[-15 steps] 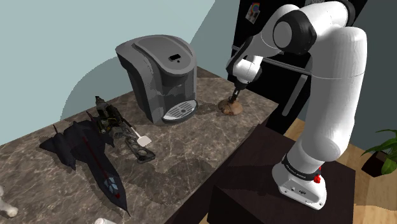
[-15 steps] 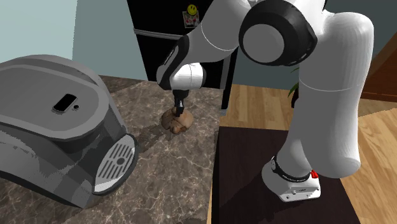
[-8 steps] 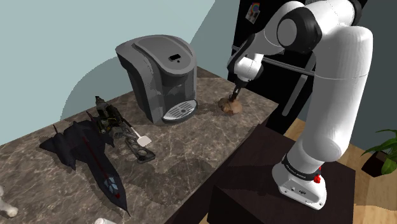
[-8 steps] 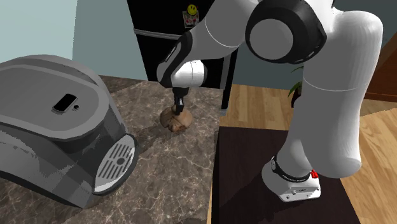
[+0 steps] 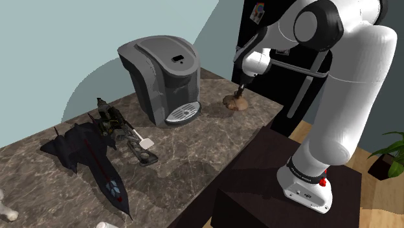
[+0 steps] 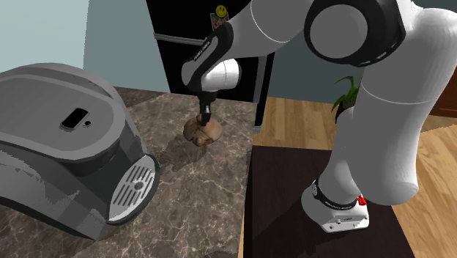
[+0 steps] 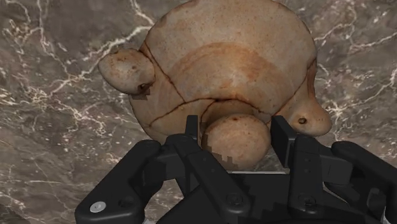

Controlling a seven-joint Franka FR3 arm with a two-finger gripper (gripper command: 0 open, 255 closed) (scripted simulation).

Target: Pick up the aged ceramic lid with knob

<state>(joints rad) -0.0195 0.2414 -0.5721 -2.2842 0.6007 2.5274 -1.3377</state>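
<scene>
The lid [image 5: 235, 102] is a brown, crackled ceramic dome with two small side lugs and a round knob [image 7: 235, 141] on top. It hangs tilted a little above the dark marble counter [image 5: 194, 155], near the counter's far corner by the fridge. My gripper [image 5: 241, 92] comes down on it from above and is shut on the knob. In the second exterior view the lid [image 6: 203, 133] casts a shadow on the stone under the gripper [image 6: 206, 120]. The wrist view has the black fingers [image 7: 191, 143] clasping the knob on both sides, with the lid [image 7: 222, 63] spreading beyond my gripper [image 7: 236, 137].
A grey coffee machine [image 5: 162, 78] stands on the counter to the shoulder view's left of the lid. Further along lie a black model jet [image 5: 90, 155] and small dark objects [image 5: 139, 148]. A black fridge [image 6: 198, 44] rises behind the lid. My dark stand [image 5: 278, 188] adjoins the counter's edge.
The gripper has risen with the lid in it. The lid has left the counter and now hangs slightly higher and tilted.
</scene>
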